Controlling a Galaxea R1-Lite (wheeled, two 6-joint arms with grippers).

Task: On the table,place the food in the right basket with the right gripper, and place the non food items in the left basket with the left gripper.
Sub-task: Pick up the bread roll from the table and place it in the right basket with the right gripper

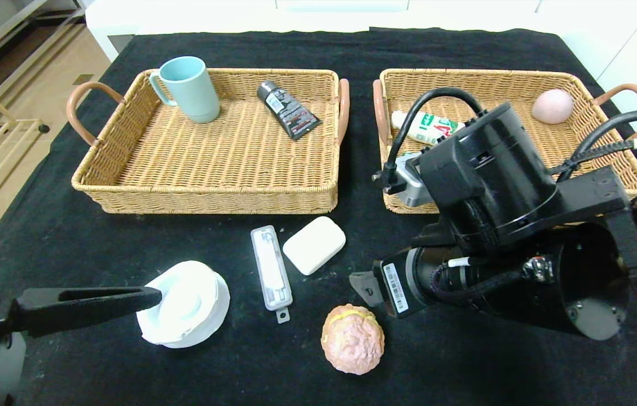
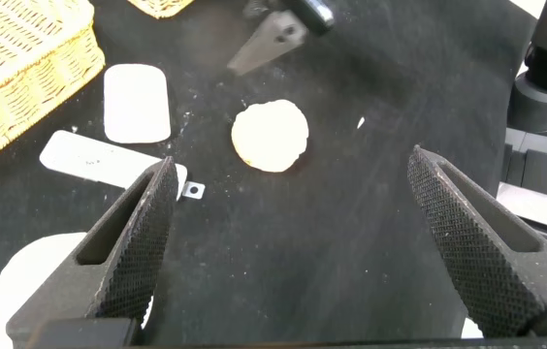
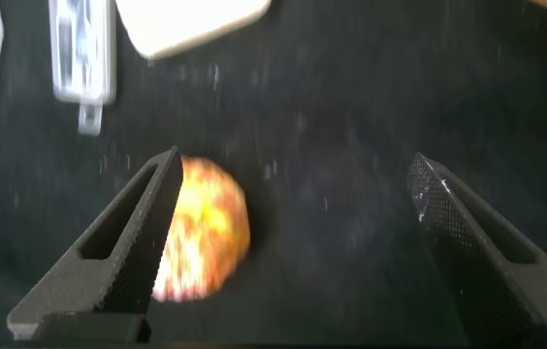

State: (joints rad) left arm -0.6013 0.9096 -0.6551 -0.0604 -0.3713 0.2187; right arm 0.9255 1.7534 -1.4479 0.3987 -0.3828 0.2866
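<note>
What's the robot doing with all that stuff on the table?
It's sorting things into two baskets. The right gripper is open beside the lumpy bun, which lies on the black table. The left gripper, also open, hovers by the white dish. A white case and soap block wait too.

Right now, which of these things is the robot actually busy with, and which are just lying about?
In the job: bun-like ball, white dish, plastic case, soap-like block, left basket, right basket, both pincers, right and left.

Already sorted: blue cup, dark tube, pink ball, white tube.
</note>
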